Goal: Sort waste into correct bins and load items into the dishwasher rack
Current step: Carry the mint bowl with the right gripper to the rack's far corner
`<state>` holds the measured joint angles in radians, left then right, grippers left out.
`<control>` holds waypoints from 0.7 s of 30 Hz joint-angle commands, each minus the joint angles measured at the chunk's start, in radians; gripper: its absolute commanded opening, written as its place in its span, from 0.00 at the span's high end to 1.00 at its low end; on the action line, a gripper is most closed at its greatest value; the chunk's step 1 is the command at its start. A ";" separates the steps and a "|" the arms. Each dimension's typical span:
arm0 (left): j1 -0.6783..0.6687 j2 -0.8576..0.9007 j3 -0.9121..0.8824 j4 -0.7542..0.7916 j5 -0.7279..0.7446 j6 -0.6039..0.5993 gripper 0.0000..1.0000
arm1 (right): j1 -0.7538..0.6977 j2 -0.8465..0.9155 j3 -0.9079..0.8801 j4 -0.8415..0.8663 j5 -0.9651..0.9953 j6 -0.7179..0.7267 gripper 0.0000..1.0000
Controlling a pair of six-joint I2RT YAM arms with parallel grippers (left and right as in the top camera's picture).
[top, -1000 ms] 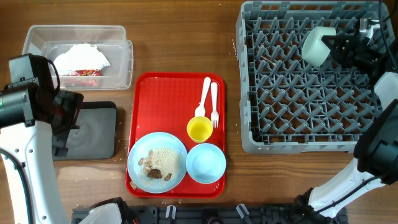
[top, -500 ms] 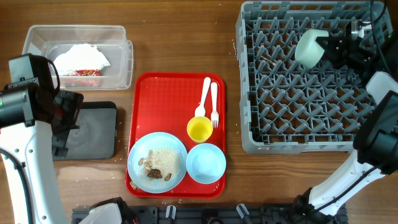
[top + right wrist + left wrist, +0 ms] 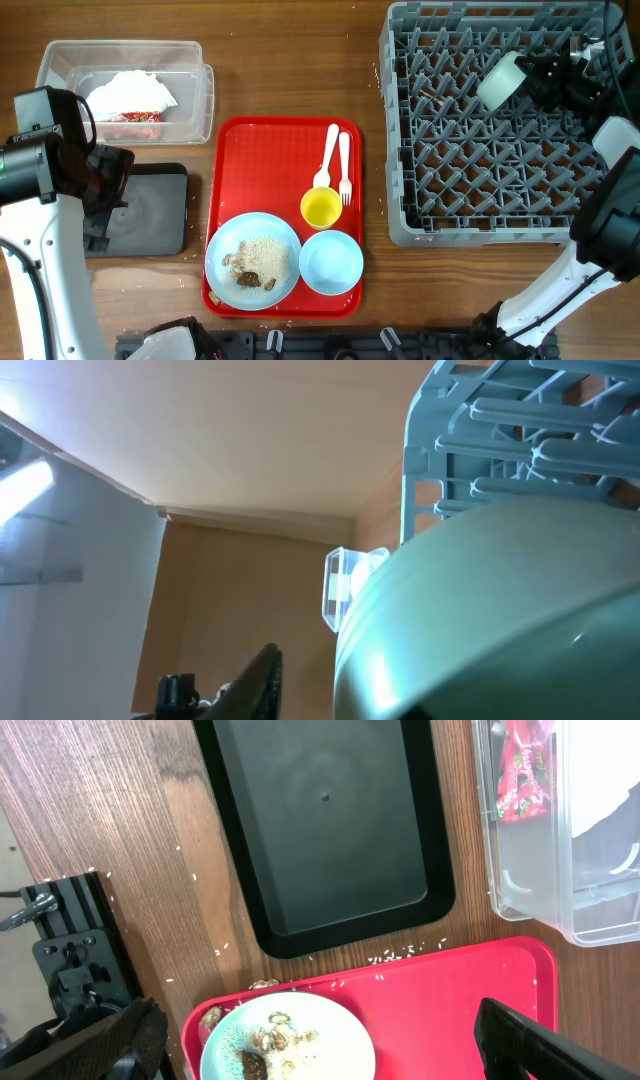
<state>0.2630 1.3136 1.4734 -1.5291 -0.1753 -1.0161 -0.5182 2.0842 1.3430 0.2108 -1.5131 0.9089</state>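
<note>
The mint-green bowl [image 3: 500, 82] leans tilted on its edge among the pegs at the back of the grey dishwasher rack [image 3: 480, 232]. My right gripper [image 3: 537, 77] is at its right side. In the right wrist view the bowl [image 3: 500, 610] fills the lower right, and one finger [image 3: 260, 672] stands apart from its wall; the other finger is hidden. My left gripper [image 3: 325, 1055] hangs open above the black tray. On the red tray [image 3: 260, 150] are the plate [image 3: 253, 260], blue bowl [image 3: 331, 262], yellow cup [image 3: 321, 207], spoon [image 3: 329, 160] and fork [image 3: 344, 165].
The clear tub [image 3: 60, 60] at the back left holds white napkins [image 3: 130, 92] and red wrappers [image 3: 130, 117]. The black tray [image 3: 150, 215] lies in front of it, partly under my left arm [image 3: 50, 150]. Rice grains are scattered between black tray [image 3: 330, 830] and red tray [image 3: 450, 1000].
The right gripper lowered the mint-green bowl slightly onto the pegs, and the jaws have loosened from it. The left arm has not moved.
</note>
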 commanded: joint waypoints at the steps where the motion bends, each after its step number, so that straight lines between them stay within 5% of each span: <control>1: 0.004 -0.006 -0.004 -0.002 -0.017 -0.017 0.00 | -0.003 -0.060 -0.002 -0.001 0.043 0.016 0.71; 9: 0.004 -0.006 -0.004 -0.002 -0.017 -0.017 0.00 | -0.003 -0.238 -0.002 -0.185 0.226 -0.030 0.71; 13: 0.004 -0.006 -0.004 -0.002 -0.017 -0.017 0.00 | -0.003 -0.282 -0.002 -0.371 0.309 -0.156 0.53; 21: 0.004 -0.006 -0.004 -0.002 -0.017 -0.017 0.00 | -0.002 -0.280 -0.002 -0.440 0.310 -0.254 0.56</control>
<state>0.2630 1.3136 1.4734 -1.5291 -0.1753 -1.0161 -0.5182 1.8160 1.3415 -0.2272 -1.2171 0.7036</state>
